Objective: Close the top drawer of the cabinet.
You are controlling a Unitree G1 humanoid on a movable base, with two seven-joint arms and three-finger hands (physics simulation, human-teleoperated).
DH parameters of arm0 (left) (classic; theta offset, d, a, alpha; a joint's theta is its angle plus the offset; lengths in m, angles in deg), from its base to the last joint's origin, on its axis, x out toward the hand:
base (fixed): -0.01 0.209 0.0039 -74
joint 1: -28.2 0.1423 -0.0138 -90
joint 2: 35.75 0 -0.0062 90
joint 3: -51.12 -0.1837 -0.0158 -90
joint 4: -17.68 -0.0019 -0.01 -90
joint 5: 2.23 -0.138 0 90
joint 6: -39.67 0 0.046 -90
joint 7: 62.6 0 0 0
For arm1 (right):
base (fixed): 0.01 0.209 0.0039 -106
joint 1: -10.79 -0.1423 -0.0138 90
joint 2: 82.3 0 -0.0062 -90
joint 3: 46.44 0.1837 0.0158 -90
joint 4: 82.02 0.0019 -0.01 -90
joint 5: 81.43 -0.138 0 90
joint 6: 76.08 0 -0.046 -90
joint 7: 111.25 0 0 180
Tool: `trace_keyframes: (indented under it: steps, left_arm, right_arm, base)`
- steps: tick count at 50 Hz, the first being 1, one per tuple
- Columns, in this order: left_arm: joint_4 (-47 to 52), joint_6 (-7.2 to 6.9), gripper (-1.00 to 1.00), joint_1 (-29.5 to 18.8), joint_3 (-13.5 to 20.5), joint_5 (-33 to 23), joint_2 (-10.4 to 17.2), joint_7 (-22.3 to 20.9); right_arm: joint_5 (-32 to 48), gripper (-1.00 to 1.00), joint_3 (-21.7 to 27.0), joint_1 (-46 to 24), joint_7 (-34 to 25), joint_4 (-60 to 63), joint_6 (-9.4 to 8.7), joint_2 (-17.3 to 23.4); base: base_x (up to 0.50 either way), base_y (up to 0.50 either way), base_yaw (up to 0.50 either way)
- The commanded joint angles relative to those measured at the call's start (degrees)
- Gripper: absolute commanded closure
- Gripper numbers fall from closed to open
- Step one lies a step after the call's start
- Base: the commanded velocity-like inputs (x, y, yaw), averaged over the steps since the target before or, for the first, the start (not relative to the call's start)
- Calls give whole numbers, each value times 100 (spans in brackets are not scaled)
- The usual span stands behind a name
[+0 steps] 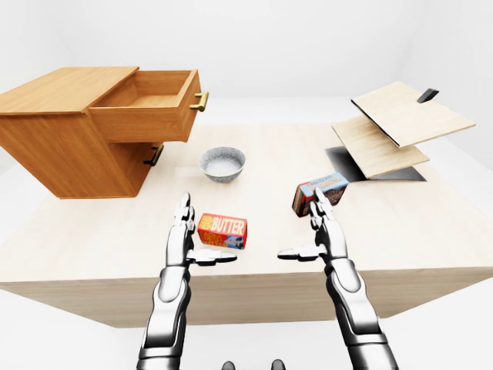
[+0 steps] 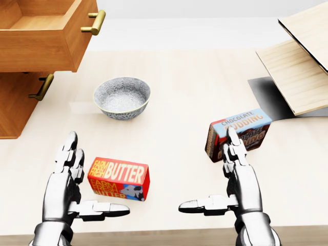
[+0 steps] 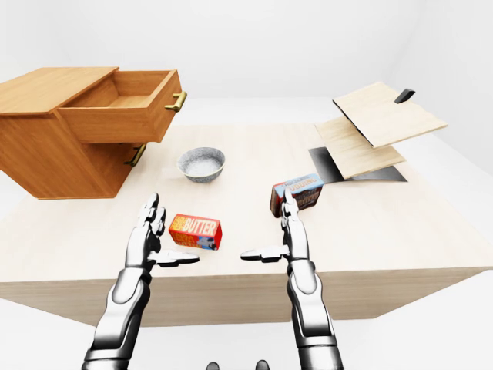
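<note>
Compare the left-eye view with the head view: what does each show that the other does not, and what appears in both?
Only the left-eye view shows the wooden cabinet's flat top. Only the head view makes the blue chocolate pudding box label readable. Both show the pulled-out top drawer, grey patterned bowl, red butter box, and open left hand and right hand.

Red and orange rectangular carton [image 2: 119,179]: "FARM FRESH BUTTER" in white and yellow capitals on the top face, repeated in part on the side face beside a small cow picture.
Blue-topped brown rectangular carton [image 2: 239,132]: "CHOCOLATE PUDDING" in white capitals; the second word is partly hidden by a finger.
</note>
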Motion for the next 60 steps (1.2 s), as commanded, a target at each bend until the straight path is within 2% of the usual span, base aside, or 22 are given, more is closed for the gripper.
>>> trace_keyframes:
  steps: [1, 5, 11, 13, 18, 20, 22, 24, 26, 28, 32, 34, 36, 39, 40, 44, 48, 53, 60]
  left_arm:
    - [-223, 72, -100, -123, 277, 11, 163, -157]
    - [-98, 103, -100, -66, 281, -69, 179, -154]
    - [-33, 41, -100, -78, 367, -51, 202, -171]
    - [-78, 73, -100, -93, 358, -98, 207, -165]
    - [-28, 20, -100, -175, 336, -174, 225, -171]
    - [-210, 116, -100, -346, 361, -230, 257, -136]
    - [-329, 170, -100, -477, 354, -242, 307, -218]
    - [-348, 156, -100, -524, 366, -252, 314, -214]
    - [-423, 224, -100, -689, 382, -312, 361, -206]
    - [-402, 153, -100, -789, 389, -315, 388, -243]
    - [-555, 50, -100, -1079, 421, -323, 451, -264]
    - [-647, 74, -100, -1177, 374, -432, 519, -381]
    - [-720, -5, -100, -1332, 414, -403, 518, -368]
    - [-735, -95, -100, -1521, 407, -401, 554, -420]
    - [-741, -138, -100, -1611, 407, -409, 569, -424]
    - [-763, -487, -100, -1981, 404, -365, 616, -499]
    - [-1129, -439, -100, -2386, 399, -417, 703, -521]
    - [-1392, -519, -100, -2867, 402, -398, 764, -567]
    - [-1803, -519, -100, -3559, 432, -230, 872, -586]
  right_arm:
    - [119, -100, 109, -457, -216, -465, 23, 137]
    - [193, -100, 69, -570, -272, -498, -49, 130]
    - [264, -100, 53, -803, -261, -720, -19, 114]
    - [301, -100, 44, -819, -264, -702, -23, 122]
    - [319, -100, 72, -841, -316, -451, -205, 159]
    - [283, -100, 126, -893, -375, -372, -303, 201]
    - [259, -100, 177, -965, -391, -431, -300, 233]
    - [251, -100, 195, -996, -394, -505, -254, 245]
    - [208, -100, 249, -1103, -416, -630, -254, 292]
    - [215, -100, 248, -1127, -434, -692, -230, 309]
    - [255, -100, 250, -1190, -478, -580, -379, 347]
    - [291, -100, 248, -1199, -508, -519, -418, 362]
    - [310, -100, 260, -1231, -532, -380, -546, 377]
    - [361, -100, 288, -1316, -548, -273, -546, 415]
    - [374, -100, 307, -1374, -558, -206, -546, 441]
    - [463, -100, 349, -1595, -608, -107, -546, 543]
    - [601, -100, 393, -1869, -637, -183, -546, 661]
    - [668, -100, 477, -2185, -705, -208, -546, 776]
    - [660, -100, 587, -2621, -780, -122, -546, 964]
  base:
    - [0, 0, 0]
    - [0, 0, 0]
    - [0, 0, 0]
    - [0, 0, 0]
    - [0, 0, 0]
    - [0, 0, 0]
    - [0, 0, 0]
    - [0, 0, 0]
    - [0, 0, 0]
    - [0, 0, 0]
    - [0, 0, 0]
    - [0, 0, 0]
    - [0, 0, 0]
    - [0, 0, 0]
    - [0, 0, 0]
    - [0, 0, 0]
    - [0, 0, 0]
    - [0, 0, 0]
    - [0, 0, 0]
